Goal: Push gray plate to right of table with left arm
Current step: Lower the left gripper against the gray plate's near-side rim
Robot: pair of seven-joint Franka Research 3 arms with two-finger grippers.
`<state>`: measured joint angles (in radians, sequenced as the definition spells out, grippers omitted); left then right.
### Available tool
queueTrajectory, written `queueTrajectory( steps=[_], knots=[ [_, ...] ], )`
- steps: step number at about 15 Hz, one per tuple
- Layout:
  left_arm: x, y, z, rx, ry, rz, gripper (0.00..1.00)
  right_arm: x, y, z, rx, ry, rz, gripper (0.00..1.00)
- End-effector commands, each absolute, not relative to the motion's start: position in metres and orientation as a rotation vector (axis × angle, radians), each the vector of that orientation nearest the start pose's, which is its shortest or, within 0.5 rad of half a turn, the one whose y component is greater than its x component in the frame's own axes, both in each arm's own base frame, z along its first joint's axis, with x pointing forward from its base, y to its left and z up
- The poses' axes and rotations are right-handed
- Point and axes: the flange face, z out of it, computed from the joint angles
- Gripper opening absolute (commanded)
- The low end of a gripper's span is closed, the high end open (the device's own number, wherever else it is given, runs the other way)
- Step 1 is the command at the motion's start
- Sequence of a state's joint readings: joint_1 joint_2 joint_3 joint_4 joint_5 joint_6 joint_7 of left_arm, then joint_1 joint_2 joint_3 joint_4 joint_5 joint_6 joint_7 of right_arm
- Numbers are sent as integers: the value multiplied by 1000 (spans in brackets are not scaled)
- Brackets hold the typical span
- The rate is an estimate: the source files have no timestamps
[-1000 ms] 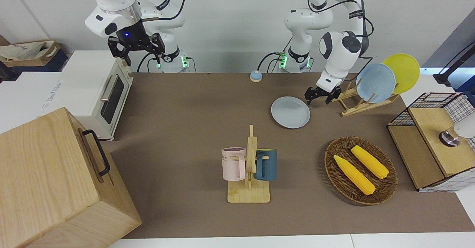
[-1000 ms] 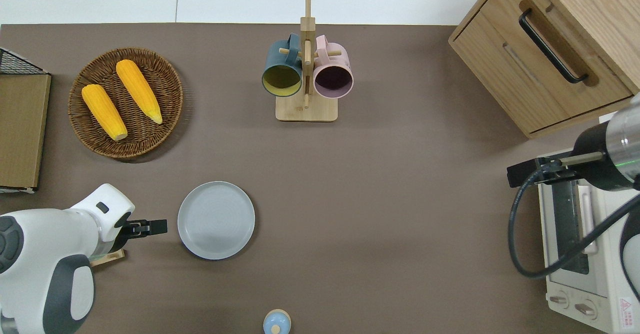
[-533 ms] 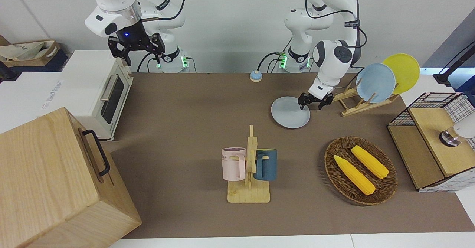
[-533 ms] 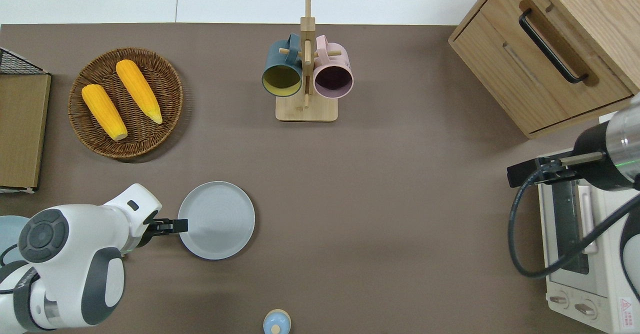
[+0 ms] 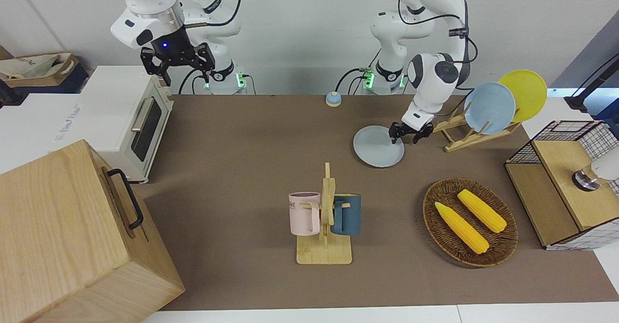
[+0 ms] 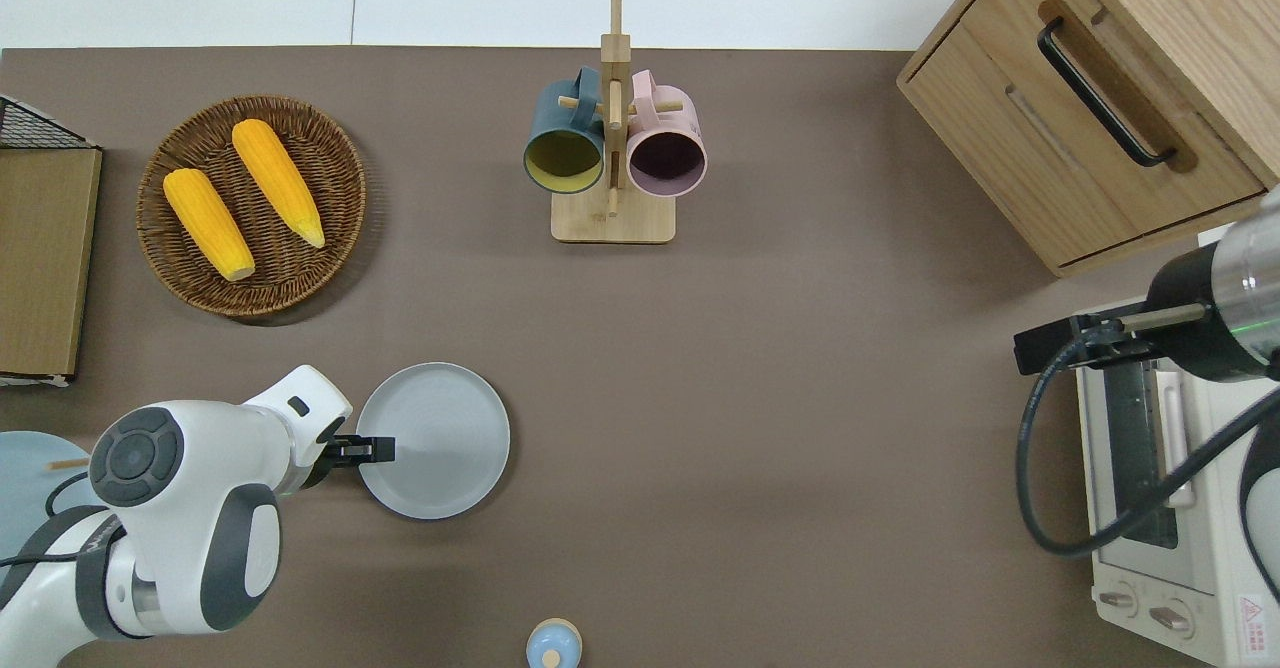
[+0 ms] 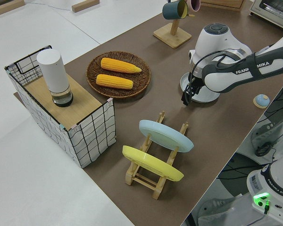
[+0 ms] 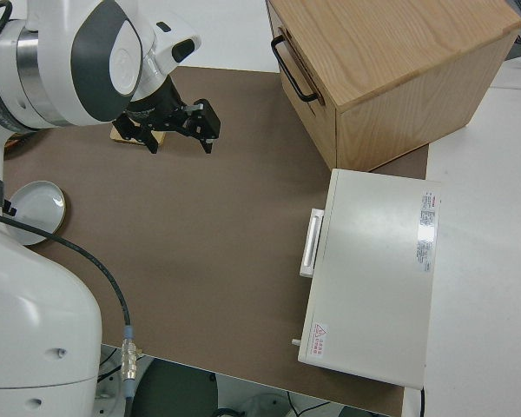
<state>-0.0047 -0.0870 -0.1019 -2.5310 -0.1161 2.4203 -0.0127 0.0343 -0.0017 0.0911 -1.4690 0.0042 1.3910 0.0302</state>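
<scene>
The gray plate (image 5: 375, 148) (image 6: 440, 440) lies flat on the brown table (image 5: 242, 144) toward the left arm's end, close to the robots' edge. My left gripper (image 5: 404, 140) (image 6: 362, 447) is open and low at the plate's rim on the side toward the left arm's end. One finger is over the plate and the other is outside it. Whether a finger touches the rim, I cannot tell. The left side view shows the gripper (image 7: 186, 97) with most of the plate (image 7: 211, 95) hidden by the arm. The right arm is parked, its gripper (image 5: 186, 74) open.
A rack with a sky-blue and a yellow plate (image 5: 488, 108) stands beside the left gripper. A basket of corn (image 5: 469, 221) and a mug rack (image 5: 325, 216) lie farther from the robots. A toaster oven (image 5: 130, 120) and a wooden box (image 5: 63, 236) stand at the right arm's end.
My left gripper has moved from beside the plate toward the right arm's end until it straddles the plate's rim. The plate has not moved. The right arm has not moved.
</scene>
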Motion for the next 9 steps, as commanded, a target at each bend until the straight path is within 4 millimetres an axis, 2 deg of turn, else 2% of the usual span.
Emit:
queueTrajectory(
  steps=[1, 3, 7, 8, 9],
  knots=[
    [447, -49, 297, -3217, -7, 42, 663, 527, 65, 660, -3130, -145, 128, 983],
    [448, -49, 294, -3217, -12, 45, 517, 527, 65, 661, -3130, -145, 126, 983],
    [448, -53, 293, -3216, -16, 43, 74, 527, 65, 660, -3130, -147, 128, 983],
    [448, -53, 293, -3216, -13, 43, 13, 527, 65, 661, -3130, -147, 126, 983],
    [448, -53, 293, -3216, -13, 43, 0, 527, 65, 660, -3129, -147, 129, 983]
  ],
)
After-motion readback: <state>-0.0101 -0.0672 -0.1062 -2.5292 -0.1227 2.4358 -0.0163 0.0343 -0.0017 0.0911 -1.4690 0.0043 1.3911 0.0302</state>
